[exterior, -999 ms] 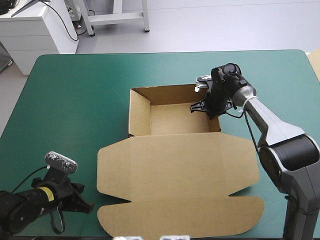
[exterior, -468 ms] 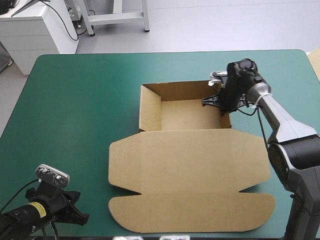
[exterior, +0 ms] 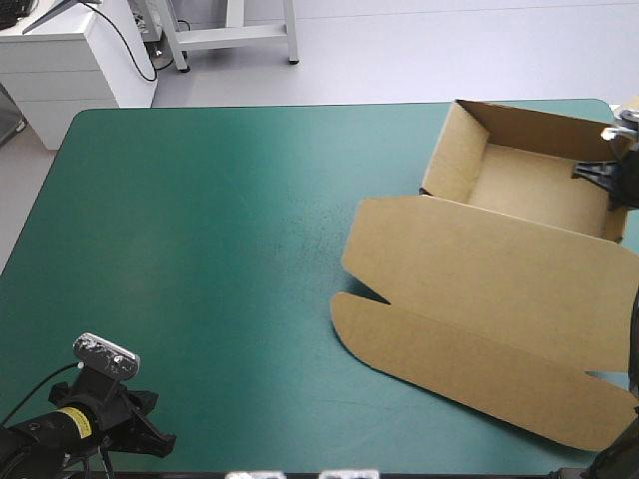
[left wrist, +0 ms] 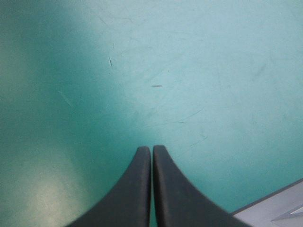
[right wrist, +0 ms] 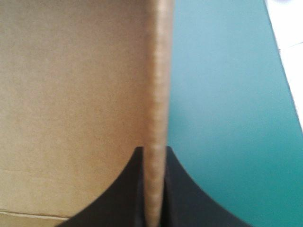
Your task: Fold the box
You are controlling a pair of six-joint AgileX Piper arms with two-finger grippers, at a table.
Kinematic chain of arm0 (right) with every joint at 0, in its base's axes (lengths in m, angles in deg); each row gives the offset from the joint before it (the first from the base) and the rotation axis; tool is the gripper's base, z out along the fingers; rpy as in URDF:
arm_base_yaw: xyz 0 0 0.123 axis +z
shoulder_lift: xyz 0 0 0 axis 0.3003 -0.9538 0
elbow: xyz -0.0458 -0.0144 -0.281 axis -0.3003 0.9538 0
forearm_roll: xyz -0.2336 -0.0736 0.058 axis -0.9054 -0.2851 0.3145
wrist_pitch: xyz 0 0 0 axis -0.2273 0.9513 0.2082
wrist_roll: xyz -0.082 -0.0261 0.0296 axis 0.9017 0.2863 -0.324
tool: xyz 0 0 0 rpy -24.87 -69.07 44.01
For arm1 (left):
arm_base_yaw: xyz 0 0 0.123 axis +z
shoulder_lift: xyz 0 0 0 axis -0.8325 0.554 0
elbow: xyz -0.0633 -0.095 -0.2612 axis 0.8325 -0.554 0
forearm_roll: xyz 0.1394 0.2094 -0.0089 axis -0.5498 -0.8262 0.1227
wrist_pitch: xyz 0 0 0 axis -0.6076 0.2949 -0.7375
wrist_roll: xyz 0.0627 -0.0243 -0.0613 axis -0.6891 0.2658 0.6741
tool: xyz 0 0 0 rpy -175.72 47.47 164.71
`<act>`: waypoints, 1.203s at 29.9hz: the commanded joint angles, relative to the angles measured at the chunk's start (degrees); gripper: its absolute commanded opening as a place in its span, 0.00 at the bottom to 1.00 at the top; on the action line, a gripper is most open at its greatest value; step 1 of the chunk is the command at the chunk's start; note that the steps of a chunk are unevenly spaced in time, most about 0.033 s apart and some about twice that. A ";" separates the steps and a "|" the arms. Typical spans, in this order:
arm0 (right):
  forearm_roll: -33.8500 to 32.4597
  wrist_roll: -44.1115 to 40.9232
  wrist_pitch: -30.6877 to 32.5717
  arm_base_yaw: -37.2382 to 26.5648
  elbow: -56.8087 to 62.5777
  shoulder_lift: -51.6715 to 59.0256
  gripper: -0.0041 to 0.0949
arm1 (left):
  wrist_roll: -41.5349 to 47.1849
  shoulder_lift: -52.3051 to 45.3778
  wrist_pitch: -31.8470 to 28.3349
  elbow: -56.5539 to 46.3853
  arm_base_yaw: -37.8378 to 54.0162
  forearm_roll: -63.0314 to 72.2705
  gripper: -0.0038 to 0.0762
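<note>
We see the box (exterior: 499, 259) skewed, tray at the counter's (exterior: 200, 249) far-right corner, lid nearward. Right jaws pinch its wall; left jaws meet, empty.

Pinching a wall (right wrist: 159, 85) of the brown box (exterior: 469, 249), the right gripper (right wrist: 155, 150) sees the board's edge blur ahead of its black fingers (right wrist: 135, 189). From above, most of that arm is cut off, as is the lid (exterior: 499, 339) end nearest it. The left gripper (left wrist: 151, 149) fingertips can be made out from above, jutting to the right of its wrist.
</note>
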 commanded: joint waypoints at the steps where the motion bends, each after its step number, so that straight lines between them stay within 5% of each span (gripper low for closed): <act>1: 0.31 1.59 0.58 -6.68 -1.37 3.14 0.02 | 0.37 0.47 -3.03 1.34 -0.04 0.52 0.04; 8: 0.26 1.48 0.58 -14.79 -1.37 1.57 0.02 | 0.37 0.47 -3.15 1.34 -0.04 0.61 0.04; 18: 0.26 1.48 0.58 -15.60 -1.37 0.54 0.04 | 1.33 0.47 -3.57 1.34 -0.04 0.61 0.04; 28: 0.52 1.48 0.58 -15.60 -1.37 0.54 0.40 | 1.23 0.47 -3.57 1.34 -0.04 0.61 0.04; 36: 1.63 1.48 0.58 -15.60 -1.37 1.96 0.42 | 1.23 0.47 -3.36 1.34 -0.04 0.61 0.04</act>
